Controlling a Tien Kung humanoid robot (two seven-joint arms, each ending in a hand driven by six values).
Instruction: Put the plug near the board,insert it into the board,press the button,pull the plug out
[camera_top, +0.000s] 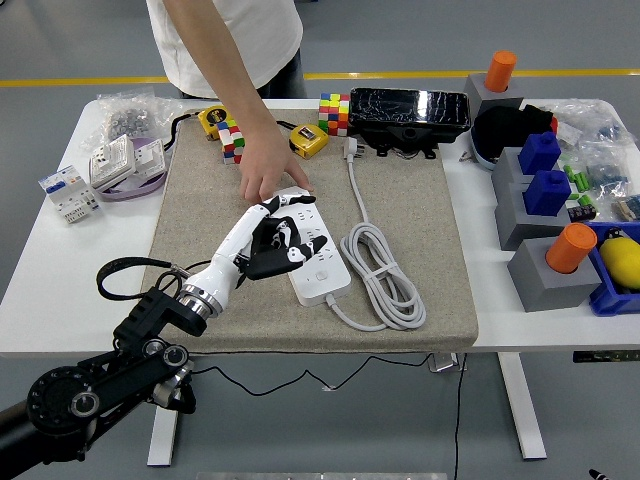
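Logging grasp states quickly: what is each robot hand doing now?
Left hand: shut on the plug over the board.
Right hand: not in view.
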